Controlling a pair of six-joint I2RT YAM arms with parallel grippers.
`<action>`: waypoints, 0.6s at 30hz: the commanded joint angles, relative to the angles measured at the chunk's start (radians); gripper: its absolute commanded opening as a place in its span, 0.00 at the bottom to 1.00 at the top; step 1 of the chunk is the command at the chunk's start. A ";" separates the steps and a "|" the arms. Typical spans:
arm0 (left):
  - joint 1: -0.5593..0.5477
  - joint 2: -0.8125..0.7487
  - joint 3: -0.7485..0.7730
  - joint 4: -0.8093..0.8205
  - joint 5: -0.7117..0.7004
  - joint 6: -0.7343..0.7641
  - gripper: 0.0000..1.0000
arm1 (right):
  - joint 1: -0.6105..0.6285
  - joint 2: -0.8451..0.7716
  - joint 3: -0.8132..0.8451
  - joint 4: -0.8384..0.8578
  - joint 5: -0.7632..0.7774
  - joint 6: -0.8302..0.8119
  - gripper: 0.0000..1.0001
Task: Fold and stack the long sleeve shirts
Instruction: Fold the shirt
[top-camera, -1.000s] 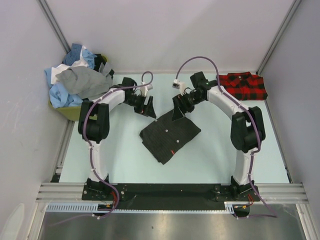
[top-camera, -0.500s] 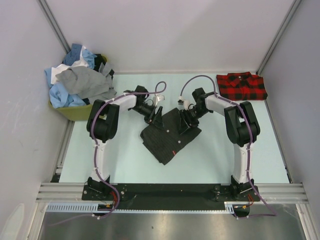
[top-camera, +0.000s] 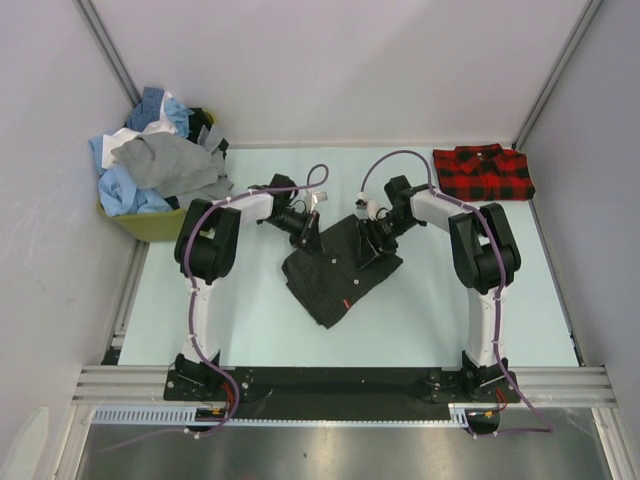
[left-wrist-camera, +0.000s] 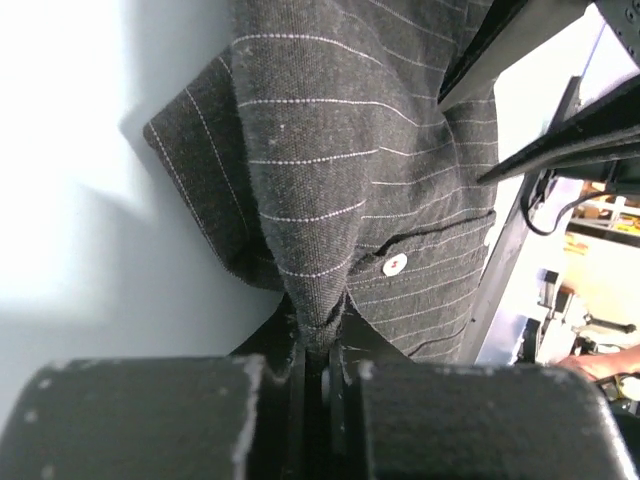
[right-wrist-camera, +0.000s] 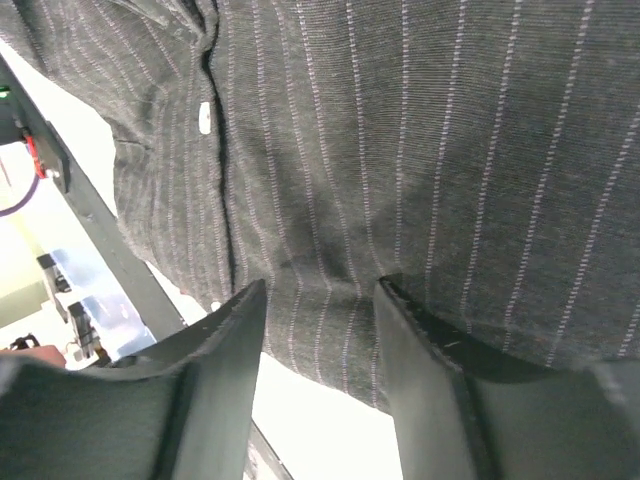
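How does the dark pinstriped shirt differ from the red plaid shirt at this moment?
The dark pinstriped shirt lies in the middle of the table, turned diagonally; the red plaid shirt lies in its far right corner, square to the edges. The left fingers pinch a fold of the pinstriped shirt; nothing touches the plaid one. Both are folded.

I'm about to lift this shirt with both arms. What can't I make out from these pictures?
How many shirts the pile in the bin holds: top view, they overlap.
The dark shirt's lower layers: its top layer covers them.
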 joint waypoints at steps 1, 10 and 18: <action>-0.004 -0.079 0.085 -0.058 -0.079 0.077 0.00 | -0.017 -0.046 -0.040 0.034 0.008 0.023 0.58; 0.002 -0.137 0.420 -0.358 -0.367 0.281 0.00 | -0.152 -0.171 -0.078 0.069 -0.083 0.087 0.79; -0.044 -0.062 0.891 -0.511 -0.870 0.557 0.00 | -0.281 -0.223 -0.120 0.115 -0.135 0.152 0.79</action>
